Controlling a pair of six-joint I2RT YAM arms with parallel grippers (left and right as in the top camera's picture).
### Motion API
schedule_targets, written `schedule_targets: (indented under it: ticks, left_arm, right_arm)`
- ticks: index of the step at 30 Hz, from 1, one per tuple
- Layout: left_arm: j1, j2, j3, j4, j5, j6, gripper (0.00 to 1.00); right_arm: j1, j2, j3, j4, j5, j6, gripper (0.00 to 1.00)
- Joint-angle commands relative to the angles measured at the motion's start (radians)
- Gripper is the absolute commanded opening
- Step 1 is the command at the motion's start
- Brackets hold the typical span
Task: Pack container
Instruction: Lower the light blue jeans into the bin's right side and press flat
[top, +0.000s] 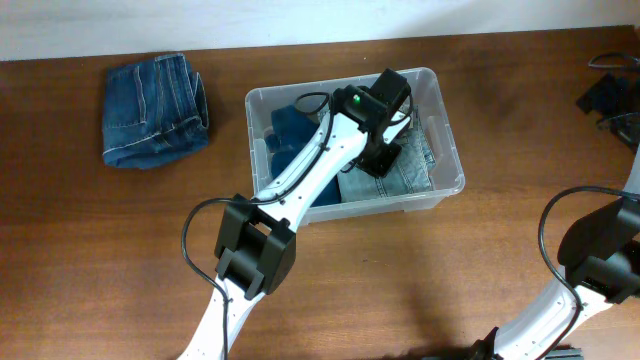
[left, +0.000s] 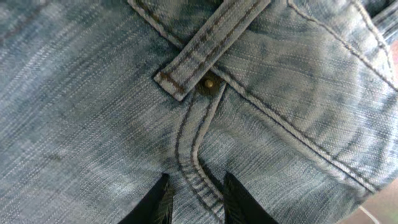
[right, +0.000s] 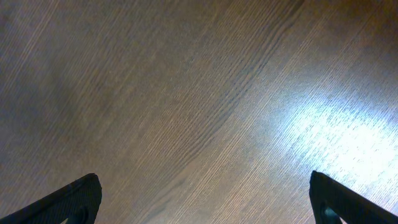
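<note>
The large clear plastic rectangular container stood at the centre of the brown wooden table, toward its far side. It held a light-blue denim garment on the right and a dark-blue garment on the left. The left claw was inside the container, on the light denim. Its fingers were narrowly apart astride a stitched seam; grip on the fabric could not be determined. The right claw was spread wide above bare table at far right. Folded dark-blue jeans lay at far left, apart from the container.
</note>
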Motion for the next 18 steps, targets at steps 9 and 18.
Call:
schedule_targets:
  ticks: [9, 18]
  left_arm:
    - [0.004, -0.009, 0.152, 0.246, -0.137, 0.046, 0.33]
    - [0.004, 0.108, 0.152, 0.365, -0.135, 0.045, 0.32]
  right_arm:
    - [0.002, 0.005, -0.005, 0.0, 0.006, 0.012, 0.99]
    - [0.002, 0.005, -0.005, 0.0, 0.006, 0.012, 0.99]
